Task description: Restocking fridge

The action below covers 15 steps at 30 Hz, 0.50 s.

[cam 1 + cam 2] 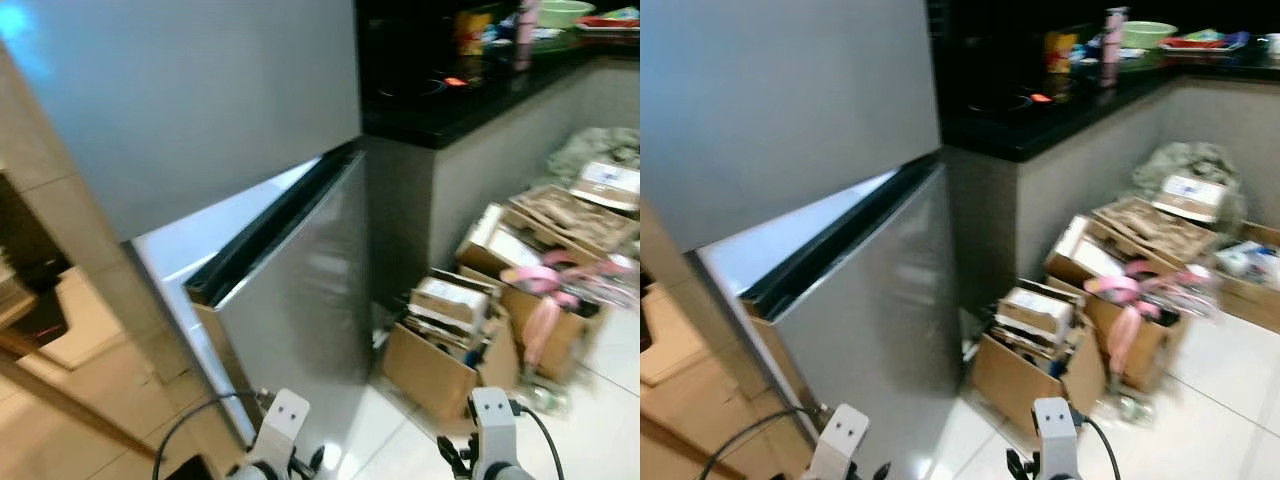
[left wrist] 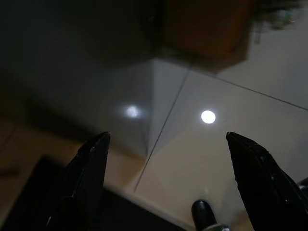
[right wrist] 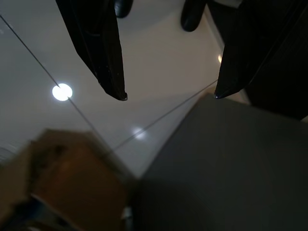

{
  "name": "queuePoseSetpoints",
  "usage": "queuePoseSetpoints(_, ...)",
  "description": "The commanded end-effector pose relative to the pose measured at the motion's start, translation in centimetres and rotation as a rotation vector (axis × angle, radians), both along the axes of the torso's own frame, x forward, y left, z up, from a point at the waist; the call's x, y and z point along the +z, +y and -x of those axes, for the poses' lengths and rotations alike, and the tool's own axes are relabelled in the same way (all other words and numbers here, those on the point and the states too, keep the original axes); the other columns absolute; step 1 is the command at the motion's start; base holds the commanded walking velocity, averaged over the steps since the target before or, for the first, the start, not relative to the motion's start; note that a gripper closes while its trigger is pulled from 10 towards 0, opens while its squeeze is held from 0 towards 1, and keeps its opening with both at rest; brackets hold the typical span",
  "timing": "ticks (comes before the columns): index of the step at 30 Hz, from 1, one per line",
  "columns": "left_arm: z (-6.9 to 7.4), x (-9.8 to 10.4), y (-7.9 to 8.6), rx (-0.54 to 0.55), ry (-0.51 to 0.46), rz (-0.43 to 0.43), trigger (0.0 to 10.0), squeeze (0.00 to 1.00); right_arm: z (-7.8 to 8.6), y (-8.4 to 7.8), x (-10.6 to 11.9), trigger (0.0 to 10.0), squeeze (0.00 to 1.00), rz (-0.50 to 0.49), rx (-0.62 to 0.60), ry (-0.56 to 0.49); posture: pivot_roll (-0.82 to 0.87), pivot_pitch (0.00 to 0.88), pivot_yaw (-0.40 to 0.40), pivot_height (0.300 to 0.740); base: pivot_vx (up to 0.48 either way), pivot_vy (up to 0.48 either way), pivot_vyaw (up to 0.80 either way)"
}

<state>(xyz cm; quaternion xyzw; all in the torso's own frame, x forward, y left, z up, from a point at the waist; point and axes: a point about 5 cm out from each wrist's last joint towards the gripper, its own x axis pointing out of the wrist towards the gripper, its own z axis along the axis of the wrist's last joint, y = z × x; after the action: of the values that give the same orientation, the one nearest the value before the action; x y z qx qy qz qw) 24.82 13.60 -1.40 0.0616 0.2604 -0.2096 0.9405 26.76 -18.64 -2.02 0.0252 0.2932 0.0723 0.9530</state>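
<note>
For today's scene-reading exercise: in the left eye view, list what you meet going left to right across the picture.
Wooden table → fridge → black counter → open cardboard boxes → pink item.

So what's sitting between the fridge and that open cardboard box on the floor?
Between the fridge and the nearest cardboard box, the left eye view shows the grey end wall of the black-topped counter, then a bare strip of glossy white floor tile.
</note>
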Motion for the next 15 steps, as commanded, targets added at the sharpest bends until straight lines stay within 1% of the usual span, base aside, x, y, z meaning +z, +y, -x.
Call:
queuePoseSetpoints(1, 0.4, -0.1, 0.5, 0.038, 0.022, 0.017, 10.0, 0.0, 0.2, 0.4, -0.2, 10.0, 0.0, -0.008, 0.024, 0.016, 0.01, 0.062, 0.093, 0.707, 0.0, 0.0, 0.8)
queuePoseSetpoints(6, 0.8, -0.2, 0.8, 0.042, 0.025, 0.003, 10.0, 0.0, 0.1, 0.6, -0.2, 10.0, 0.0, -0.011, 0.042, 0.017, 0.02, 0.055, 0.089, 0.707, 0.0, 0.0, 0.8)
queuePoseSetpoints(9, 0.7, -0.3, 1.2, 0.073, 0.021, -0.016, 10.0, 0.0, 0.1, 0.7, -0.2, 10.0, 0.0, -0.024, 0.048, 0.014, 0.02, 0.052, 0.084, 0.707, 0.0, 0.0, 0.8)
queuePoseSetpoints(11, 0.7, -0.7, 2.2, 0.167, 0.034, -0.046, 10.0, 0.0, 0.1, 1.0, -0.2, 10.0, 0.0, -0.097, 0.032, 0.011, 0.03, 0.048, 0.082, 0.707, 0.0, 0.0, 0.8)
queuePoseSetpoints(12, 0.7, -0.7, 2.2, 0.167, 0.034, -0.046, 10.0, 0.0, 0.1, 1.0, -0.2, 10.0, 0.0, -0.097, 0.032, 0.011, 0.03, 0.048, 0.082, 0.707, 0.0, 0.0, 0.8)
queuePoseSetpoints(13, 0.7, -0.8, 2.5, 0.202, 0.04, -0.053, 10.0, 0.0, 0.1, 1.1, -0.2, 10.0, 0.0, -0.124, 0.024, 0.01, 0.03, 0.048, 0.082, 0.707, 0.0, 0.0, 0.8)
queuePoseSetpoints(15, 0.7, -0.6, 2.6, 0.233, 0.038, -0.036, 10.0, 0.0, 0.0, 1.1, -0.1, 10.0, 0.0, -0.135, 0.028, 0.003, 0.03, 0.045, 0.082, 0.707, 0.0, 0.0, 0.8)
